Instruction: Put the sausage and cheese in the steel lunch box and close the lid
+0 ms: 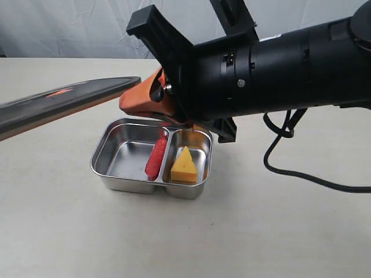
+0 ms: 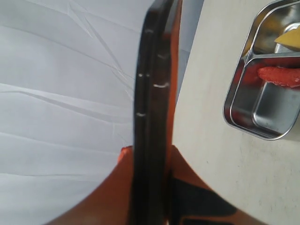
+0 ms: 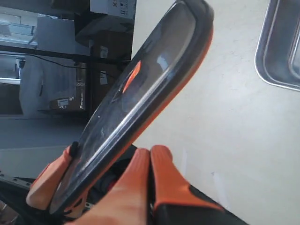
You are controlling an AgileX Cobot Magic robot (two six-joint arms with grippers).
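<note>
Lid [image 1: 64, 98]: I am holding it pinched in the left gripper [image 2: 149, 154], tilted, left of the steel lunch box [image 1: 130, 184] carrying sausage [image 1: 155, 157] and cheese [image 1: 184, 166]; right gripper [image 3: 151, 152], fingers pressed together, is high up by the lid's free edge, so I am planning to open it, then grip the lid

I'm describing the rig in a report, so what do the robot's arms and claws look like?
The right arm is a thick black cylinder with small screws, a black angular bracket near its end, and a black cable looping beneath. The right claw has smooth, rounded orange fingers. The left claw is orange too, with black insets. No sleeves or readable markings show.
</note>
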